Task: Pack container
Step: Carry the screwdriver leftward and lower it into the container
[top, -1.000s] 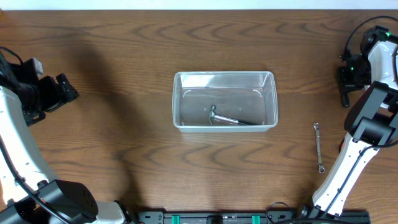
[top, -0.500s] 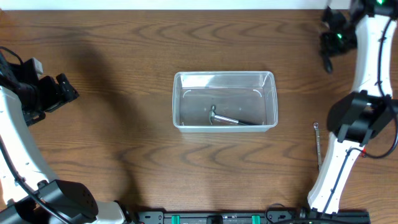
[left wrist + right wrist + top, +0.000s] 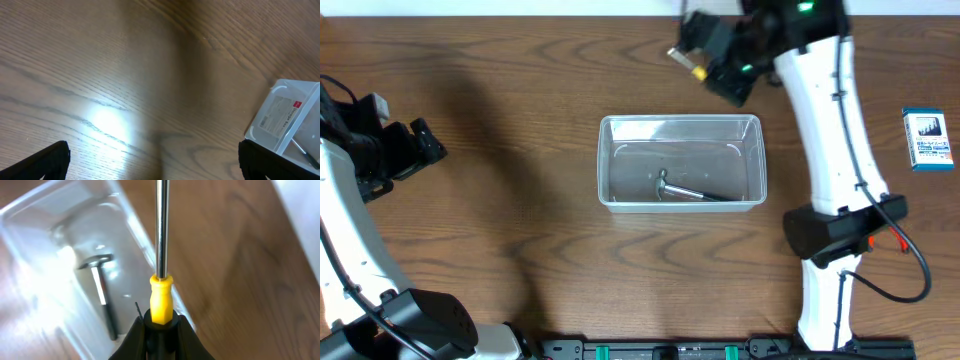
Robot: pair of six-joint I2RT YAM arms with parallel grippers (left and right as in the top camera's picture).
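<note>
On the wooden table (image 3: 520, 200) the container (image 3: 680, 119) sits at the centre, a hammer (image 3: 695, 192) inside. Near the far edge the right gripper (image 3: 161, 325) clamps a yellow-handled screwdriver (image 3: 161, 255); the left gripper (image 3: 417, 147), at the left edge, gapes empty.

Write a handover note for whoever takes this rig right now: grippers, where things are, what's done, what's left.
Left gripper: open, empty, out at the table's left side.
Right gripper: shut on the yellow-handled screwdriver, held in the air near the container's far rim.
Container: middle of the table, with a small hammer lying inside.
Done: hammer packed.
Left: bring the screwdriver over the container, lower it and release.
A blue and white box lies at the right edge, outside the container.
</note>
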